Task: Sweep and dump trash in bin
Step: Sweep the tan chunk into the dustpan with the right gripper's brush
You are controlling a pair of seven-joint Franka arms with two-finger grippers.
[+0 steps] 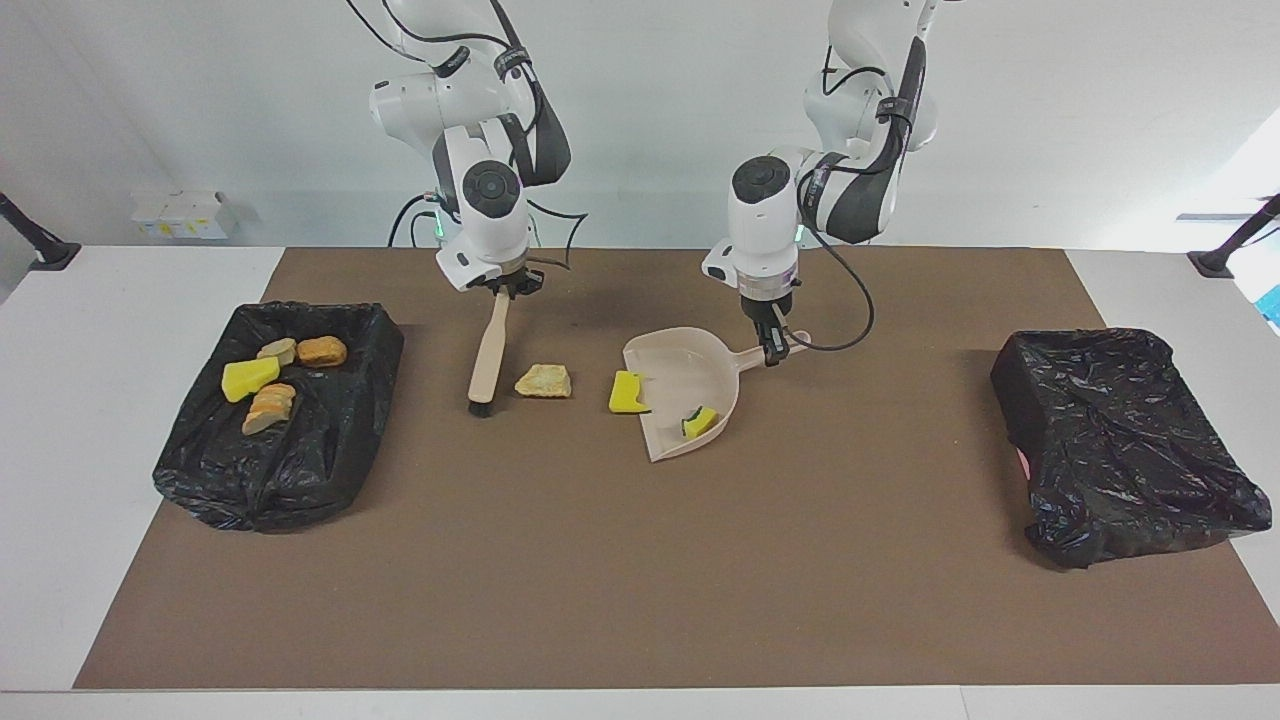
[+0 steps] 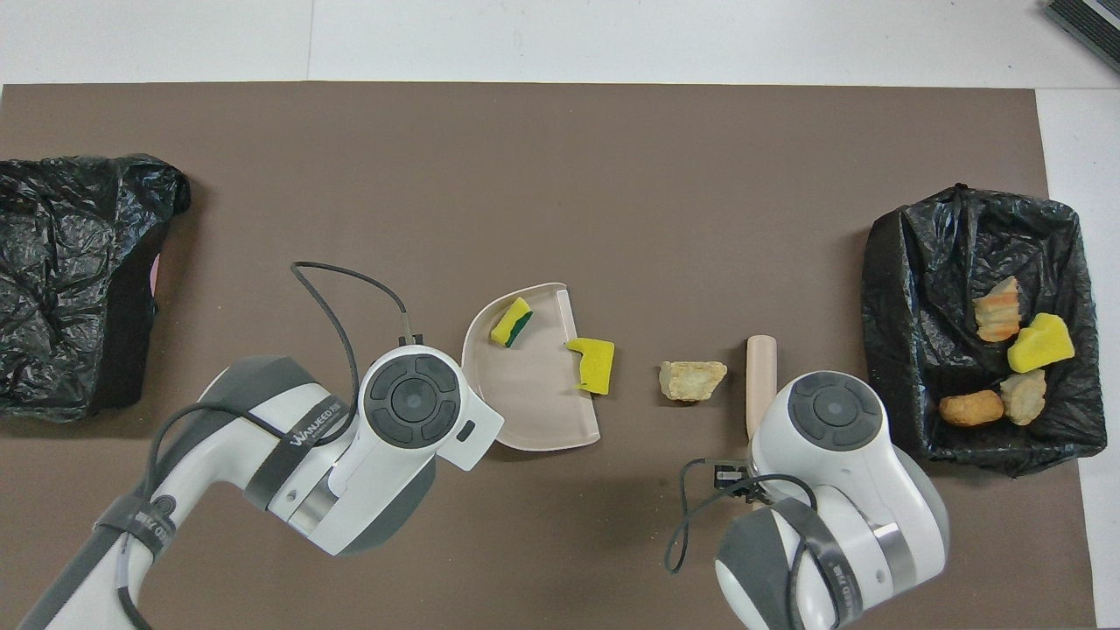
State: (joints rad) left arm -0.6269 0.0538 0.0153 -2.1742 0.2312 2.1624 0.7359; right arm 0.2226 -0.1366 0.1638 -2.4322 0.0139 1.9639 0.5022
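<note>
On the brown mat [image 1: 640,560], near the middle: dustpan [image 1: 690,385], mouth turned toward the right arm's end, handle clamped in the left gripper [image 1: 771,350], jaws shut on it. One yellow-and-green sponge piece [image 1: 701,421] inside the pan, near its rim farthest from the robots. Second yellow sponge wedge [image 1: 628,392] lying on the mat right at the pan's lip, touching it.

Beside that, toward the right arm's end: tan crumbly lump [image 1: 544,381] flat on the mat, apart from the wedge. Just beside the lump, brush [image 1: 488,358] tilted, bristle end down at the mat, wooden handle gripped at the top by the right gripper [image 1: 505,288], jaws closed on it. Brush on the lump's side away from the dustpan, close but not clearly touching.

At the right arm's end: black-lined bin [image 1: 300,480] holding four pieces of trash [image 1: 270,378], yellow and tan. At the left arm's end: second black-lined bin [image 1: 1120,440], contents not visible.
</note>
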